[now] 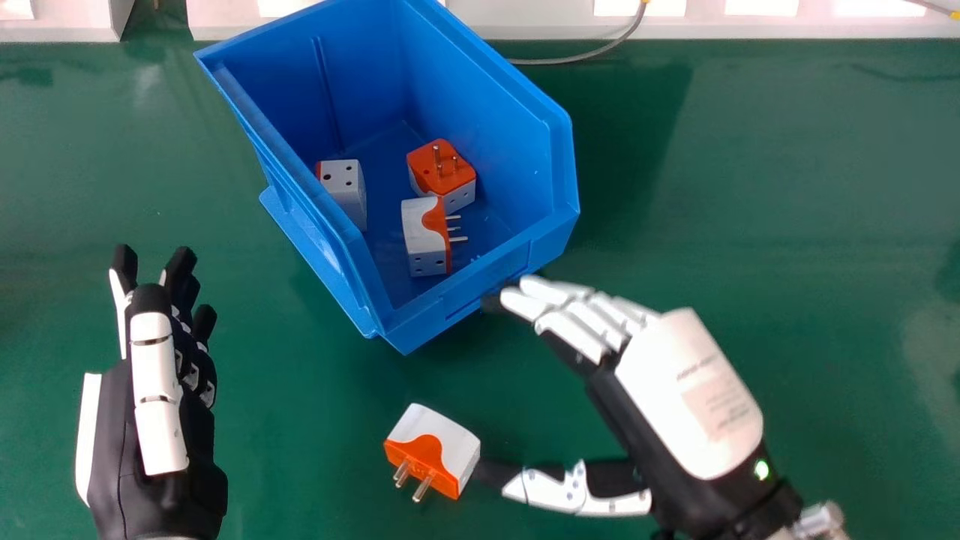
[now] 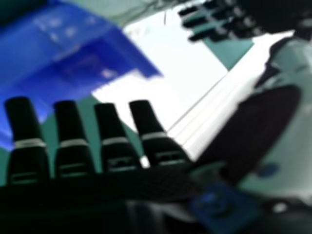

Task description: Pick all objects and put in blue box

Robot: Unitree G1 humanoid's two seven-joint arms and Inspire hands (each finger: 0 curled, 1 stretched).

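Right hand bears a label, apparently printed.

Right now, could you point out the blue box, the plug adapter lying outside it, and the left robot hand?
Blue box (image 1: 471,306): head view, front wall.
Plug adapter (image 1: 435,429): head view, white top.
Left robot hand (image 1: 156,420): head view, thumb.

Left hand: at the left, it points to the far side; its fingers are relaxed, the thumb lies uppermost.
Right hand: near right, back turned up, fingers extended toward far left.
Right thumb: it points left, well apart from the fingers.
Right wrist: nearer, with green light.
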